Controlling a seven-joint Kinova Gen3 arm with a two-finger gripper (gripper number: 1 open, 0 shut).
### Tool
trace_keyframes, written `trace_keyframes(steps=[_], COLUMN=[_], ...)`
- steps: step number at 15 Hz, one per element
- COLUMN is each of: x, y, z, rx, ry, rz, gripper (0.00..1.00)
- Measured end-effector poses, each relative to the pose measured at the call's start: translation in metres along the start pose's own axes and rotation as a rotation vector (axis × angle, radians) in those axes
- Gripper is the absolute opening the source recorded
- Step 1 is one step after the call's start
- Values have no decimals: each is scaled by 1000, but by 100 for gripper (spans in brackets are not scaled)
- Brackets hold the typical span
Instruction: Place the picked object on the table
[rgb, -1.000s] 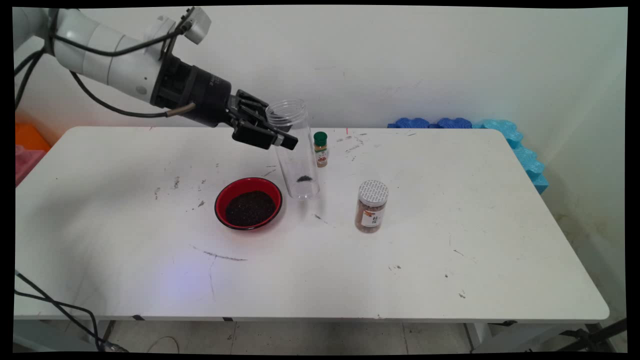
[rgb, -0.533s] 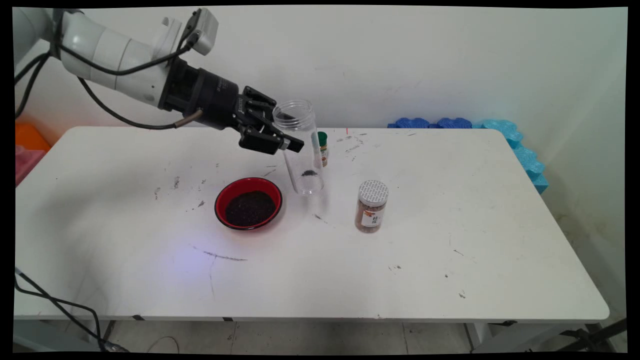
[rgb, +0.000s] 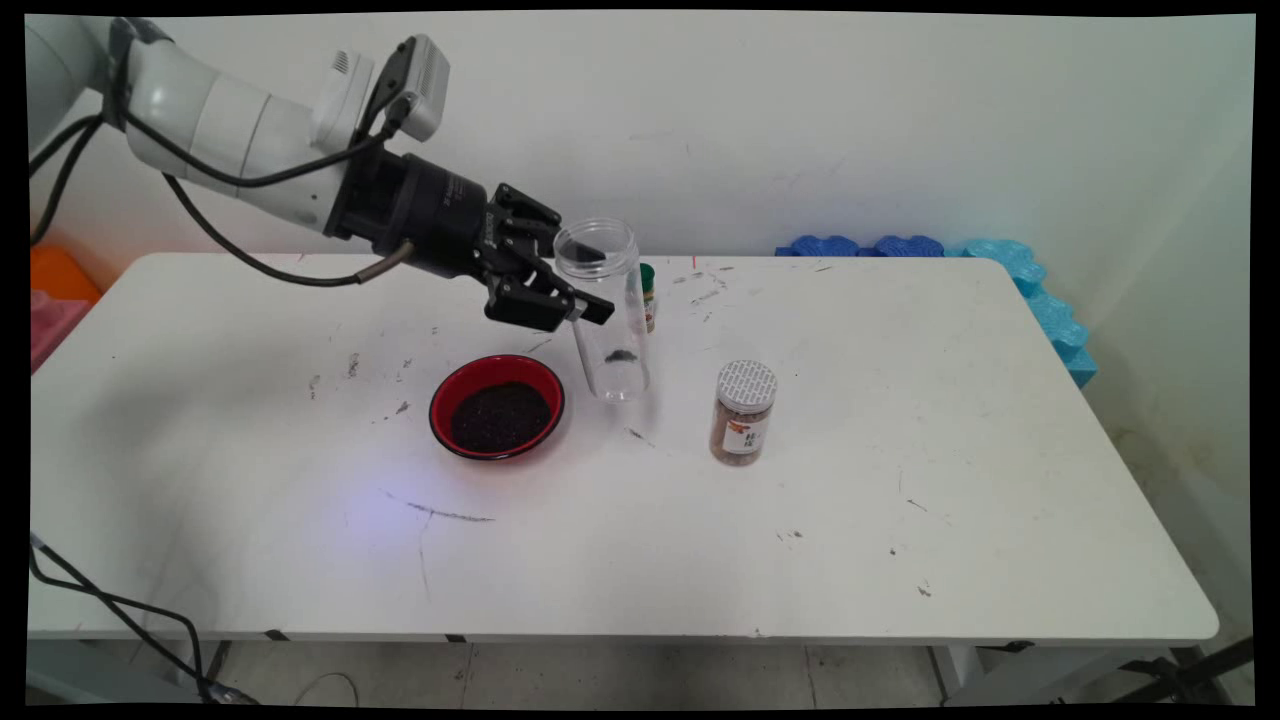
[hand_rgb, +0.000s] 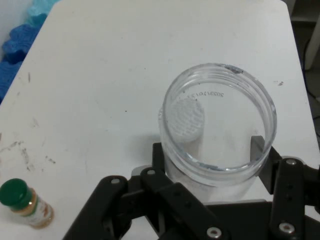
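The gripper (rgb: 585, 285) is clamped around a tall clear jar (rgb: 608, 310), lid off, hanging a bit above the table (rgb: 900, 480) and slightly tilted. A few dark bits sit in its bottom. The red bowl (rgb: 497, 406) of dark grains is at its 8 o'clock, a green-capped spice bottle (hand_rgb: 25, 204) right behind, and a silver-lidded jar (rgb: 744, 412) at 4 o'clock.

The main view stands above the counter's (rgb: 700, 560) near side, looking down across it to the back wall (rgb: 800, 120). The hand view sits close over the clear jar's (hand_rgb: 220, 125) mouth. Both share that jar (rgb: 605, 310) and the green-capped bottle (hand_rgb: 25, 202).
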Motion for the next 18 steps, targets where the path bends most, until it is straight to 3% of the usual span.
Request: trace_keyframes(steps=[18], x=[-9], y=[13], z=[19], rx=[8], ry=[-18], rz=[-48], gripper=[0])
